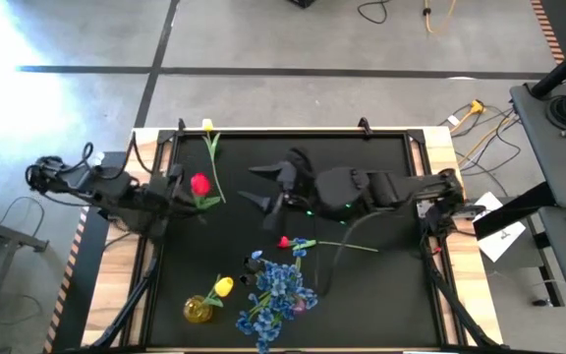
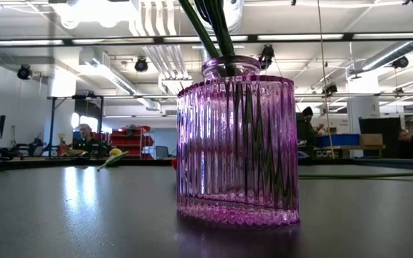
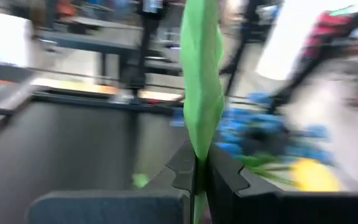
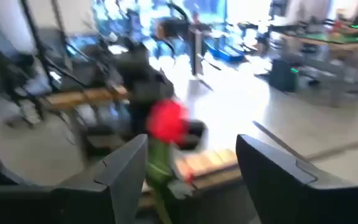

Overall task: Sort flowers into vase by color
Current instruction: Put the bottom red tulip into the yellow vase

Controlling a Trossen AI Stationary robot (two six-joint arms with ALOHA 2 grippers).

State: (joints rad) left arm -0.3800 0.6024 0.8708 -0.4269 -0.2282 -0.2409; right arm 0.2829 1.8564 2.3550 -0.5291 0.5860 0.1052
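**Red tulip in left grip; flowers spread across the mat**

Two red tulips show: one (image 1: 200, 184) clamped by the left gripper (image 1: 177, 187) at the mat's left, its green leaf (image 3: 201, 93) pinched between the closed fingers; another (image 1: 284, 241) lying mid-mat on a long stem. Two yellow tulips: one (image 1: 207, 126) at the far edge, one (image 1: 223, 287) in a yellow vase (image 1: 198, 311) near-left. One blue spray bunch (image 1: 281, 288) stands in the purple vase (image 2: 237, 143), its blooms seen clearly only from the high view. The right gripper (image 1: 263, 185) hovers mid-mat, fingers spread, apparently empty.
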